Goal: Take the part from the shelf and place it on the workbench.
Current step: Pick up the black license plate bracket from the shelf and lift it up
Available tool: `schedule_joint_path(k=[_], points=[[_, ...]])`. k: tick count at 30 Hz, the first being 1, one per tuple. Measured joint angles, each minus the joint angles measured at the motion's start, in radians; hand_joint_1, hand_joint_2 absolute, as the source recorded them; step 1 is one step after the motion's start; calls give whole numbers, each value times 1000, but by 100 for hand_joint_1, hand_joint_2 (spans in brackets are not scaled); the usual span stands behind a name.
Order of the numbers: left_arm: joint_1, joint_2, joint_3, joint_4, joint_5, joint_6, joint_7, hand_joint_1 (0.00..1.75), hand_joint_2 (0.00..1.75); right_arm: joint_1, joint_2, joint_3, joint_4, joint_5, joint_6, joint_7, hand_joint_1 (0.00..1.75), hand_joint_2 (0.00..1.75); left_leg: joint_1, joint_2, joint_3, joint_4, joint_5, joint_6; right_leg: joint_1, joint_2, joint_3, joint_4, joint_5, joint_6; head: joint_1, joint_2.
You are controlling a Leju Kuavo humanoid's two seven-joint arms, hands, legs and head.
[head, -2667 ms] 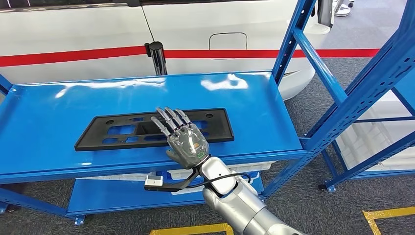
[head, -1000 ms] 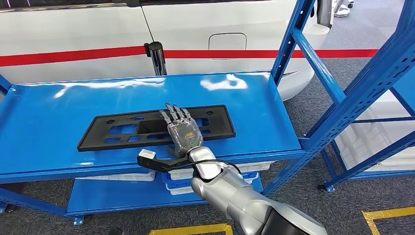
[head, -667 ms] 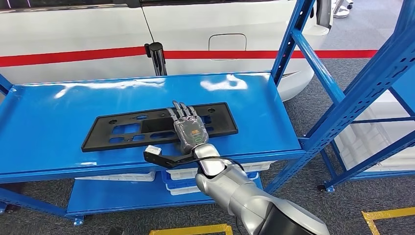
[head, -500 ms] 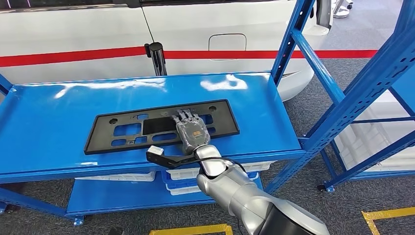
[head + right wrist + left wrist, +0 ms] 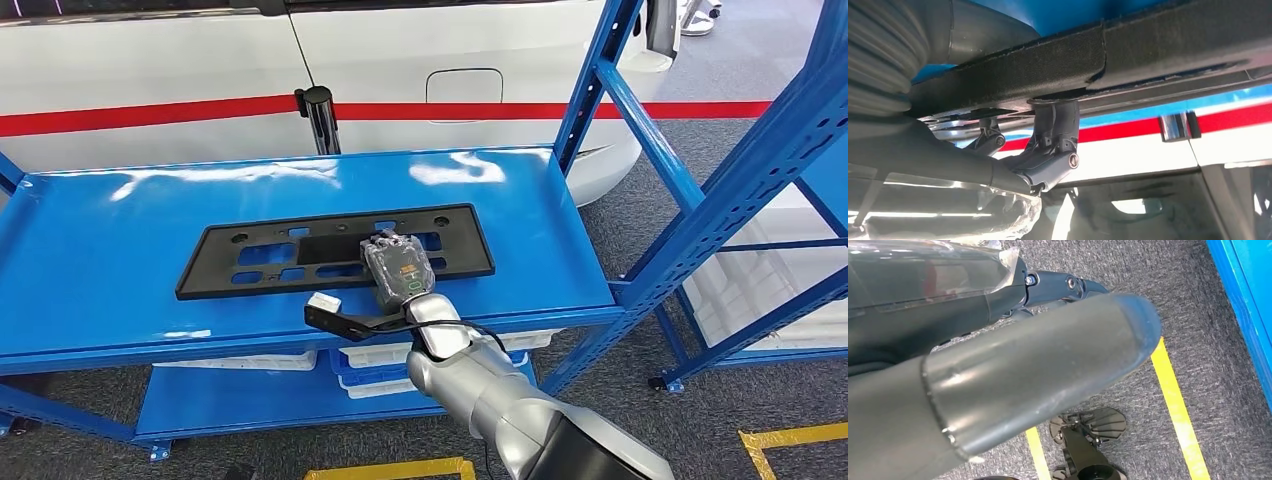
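The part is a long flat black plate with cut-outs (image 5: 260,265), lying on the blue shelf top (image 5: 100,230). My right hand (image 5: 397,268) sits on its near right portion, fingers curled down into it. In the right wrist view the dark fingers (image 5: 1053,145) hook over the black plate's edge (image 5: 1098,55), with the thumb (image 5: 973,25) on its other face, so the hand grips the plate. My left hand (image 5: 998,370) hangs beside my body over grey carpet, thumb stretched out, holding nothing.
A white car behind a red barrier belt stands right behind the shelf, with a black post (image 5: 320,115) between. Blue uprights (image 5: 600,80) rise at the right. White bins (image 5: 250,360) sit on the lower shelf. Yellow floor lines (image 5: 790,435) mark the carpet.
My right hand went from flat with fingers spread to curled onto the plate. The plate has shifted to the right and slightly away across the shelf top.
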Motion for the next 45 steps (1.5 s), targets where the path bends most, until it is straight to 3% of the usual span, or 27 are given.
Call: schedule_joint_path(k=[6, 14, 25, 28, 33, 37, 41, 45], points=[[2, 0, 12, 0, 0, 5, 2, 0, 0, 27, 0, -181, -108, -20, -10, -183, 175, 175, 0, 0, 0, 0, 0, 0, 0, 0, 0, 0, 0, 0, 0, 0], [9, 0, 30, 0, 0, 20, 2, 0, 0, 75, 0, -400, -363, -80, -11, -352, 175, 175, 0, 0, -3, 0, 0, 0, 0, -1, -2, 0, 0, 0, 0, 0], [20, 0, 48, 0, 0, 25, -15, 0, 0, 100, -4, -478, -629, -235, 20, -441, 174, 175, 0, 0, -4, 0, 0, 0, 0, -1, -4, 0, 0, 0, 0, 0], [24, 0, 52, 0, 4, 25, -30, 0, 0, 122, -12, -479, -710, -368, 101, -473, 174, 175, 0, 0, -4, 0, 0, 0, 0, -1, -4, 0, 0, 0, 0, 0], [41, 1, 75, 0, 20, 23, -67, 0, 0, 185, -63, -478, -916, -772, 380, -493, 175, 175, 0, 0, -5, 0, 0, 0, 0, -1, -5, 0, 0, 0, 0, 0], [52, 2, 93, 0, 30, 22, -90, 0, 0, 218, -108, -478, -1031, -862, 435, -493, 175, 175, 0, 0, -5, 0, 0, 0, 0, -1, -5, 0, 0, 0, 0, 0], [53, 4, 100, 0, 33, 21, -97, 0, 175, 234, -133, -475, -1087, -880, 444, -494, 172, 175, 0, 0, -5, 0, 0, 0, 0, -1, -5, 0, 0, 0, 0, 0], [54, 4, 104, 0, 33, 17, -111, 0, 175, 245, -154, -463, -1126, -895, 454, -504, 170, 175, 0, 0, -5, 0, 0, 0, 0, -1, -5, 0, 0, 0, 0, 0]])
